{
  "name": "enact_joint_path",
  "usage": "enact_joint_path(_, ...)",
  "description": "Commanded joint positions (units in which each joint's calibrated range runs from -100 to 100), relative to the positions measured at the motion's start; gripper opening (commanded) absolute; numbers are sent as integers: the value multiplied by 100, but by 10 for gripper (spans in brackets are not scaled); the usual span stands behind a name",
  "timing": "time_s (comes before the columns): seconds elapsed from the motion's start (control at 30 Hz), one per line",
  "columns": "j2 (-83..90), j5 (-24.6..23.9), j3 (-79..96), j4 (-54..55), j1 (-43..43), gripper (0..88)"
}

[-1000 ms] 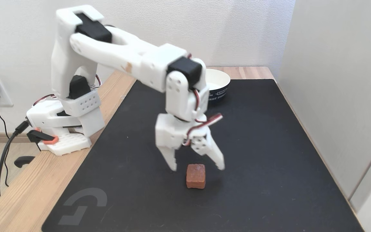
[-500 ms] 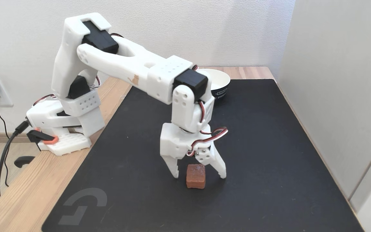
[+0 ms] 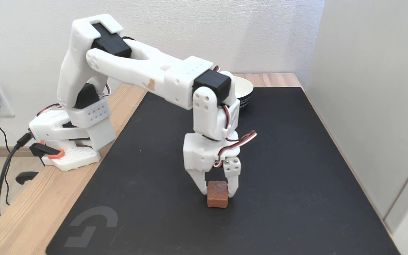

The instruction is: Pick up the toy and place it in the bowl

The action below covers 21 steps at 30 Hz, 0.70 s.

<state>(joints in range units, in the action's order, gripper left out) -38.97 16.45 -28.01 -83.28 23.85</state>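
Fixed view. At left, the white arm's base (image 3: 71, 141) stands on the wooden worktop (image 3: 23, 209). Centre: the hand (image 3: 217, 192) points down, clamped on the toy (image 3: 217, 194), which rests on the black mat (image 3: 296, 177). Behind, partly hidden by the arm: the bowl (image 3: 244, 92).
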Motion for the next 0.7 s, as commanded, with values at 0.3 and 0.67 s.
enact_joint_path(0.3,2242,-356,-169,39,-799,21)
enact_joint_path(0.67,5485,-1587,2562,1783,-2983,21)
